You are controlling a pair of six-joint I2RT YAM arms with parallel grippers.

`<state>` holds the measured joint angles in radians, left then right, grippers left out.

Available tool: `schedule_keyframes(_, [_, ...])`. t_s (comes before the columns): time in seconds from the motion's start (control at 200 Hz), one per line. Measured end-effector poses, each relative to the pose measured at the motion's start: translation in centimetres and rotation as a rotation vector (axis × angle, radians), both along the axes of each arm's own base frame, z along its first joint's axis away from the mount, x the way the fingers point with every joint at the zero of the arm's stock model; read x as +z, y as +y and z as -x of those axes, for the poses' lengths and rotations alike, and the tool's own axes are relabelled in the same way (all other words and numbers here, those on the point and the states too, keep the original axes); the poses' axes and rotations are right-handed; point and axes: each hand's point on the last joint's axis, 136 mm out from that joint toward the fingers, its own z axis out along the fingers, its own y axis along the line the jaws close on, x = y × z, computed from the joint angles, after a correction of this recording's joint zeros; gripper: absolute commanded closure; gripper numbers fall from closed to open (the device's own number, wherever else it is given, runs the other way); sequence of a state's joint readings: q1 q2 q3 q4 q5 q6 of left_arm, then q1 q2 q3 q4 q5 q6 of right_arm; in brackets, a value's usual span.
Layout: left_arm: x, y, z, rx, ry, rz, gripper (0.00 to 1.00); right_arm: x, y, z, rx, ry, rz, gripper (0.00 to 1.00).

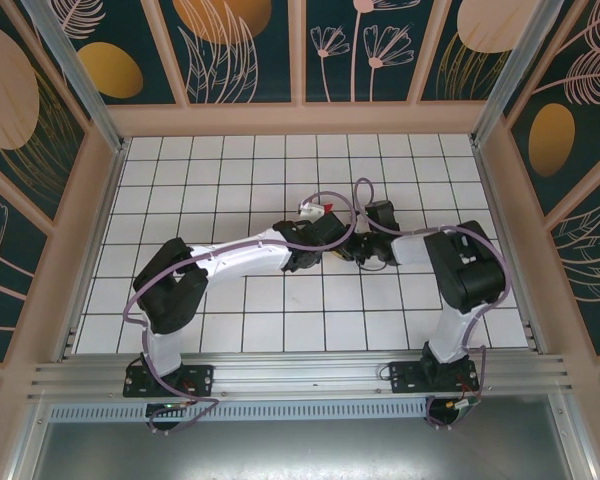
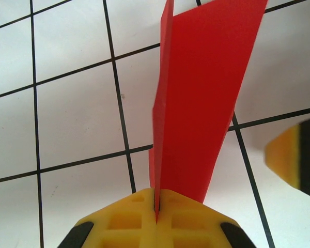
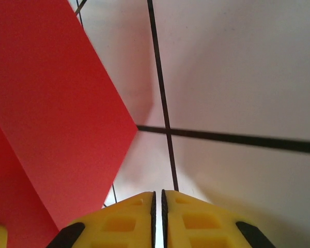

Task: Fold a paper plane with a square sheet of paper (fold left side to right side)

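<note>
Two grippers meet mid-table (image 1: 230, 160). On the left, the left gripper (image 2: 156, 206) is clamped tight on the paper (image 2: 196, 103), jaws pinching its folded layers, probably to keep the crease from springing apart. The red sheet juts out over the tiles. On the right, the right gripper (image 3: 157, 202) hovers just beside the paper, jaws all but touching and gripping nothing.

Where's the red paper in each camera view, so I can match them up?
Top external: red paper, a small sliver in the middle of the table.
Left wrist: red paper mid-frame, pinched in the left gripper.
Right wrist: red paper along the left side.
Shared landmark: the table's black grid lines.
</note>
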<state>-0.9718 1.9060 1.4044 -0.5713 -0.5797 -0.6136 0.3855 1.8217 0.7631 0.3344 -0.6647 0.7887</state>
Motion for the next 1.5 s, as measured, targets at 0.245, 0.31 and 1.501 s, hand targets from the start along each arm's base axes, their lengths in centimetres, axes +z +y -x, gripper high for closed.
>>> schedule_keyframes(0.245, [-0.2, -0.7, 0.1, -0.012, 0.013, 0.039, 1.0, 0.1, 2.0, -1.9, -0.001, -0.013, -0.054, 0.88])
schedule_keyframes(0.31, [-0.4, -1.1, 0.2, -0.021, 0.022, 0.059, 1.0, 0.0, 2.2, -2.2, -0.003, -0.016, -0.062, 0.88])
schedule_keyframes(1.501, [-4.8, -5.7, 1.4, -0.118, 0.158, 0.228, 1.0, -0.2, -4.1, -6.7, -0.086, -0.034, -0.04, 0.7])
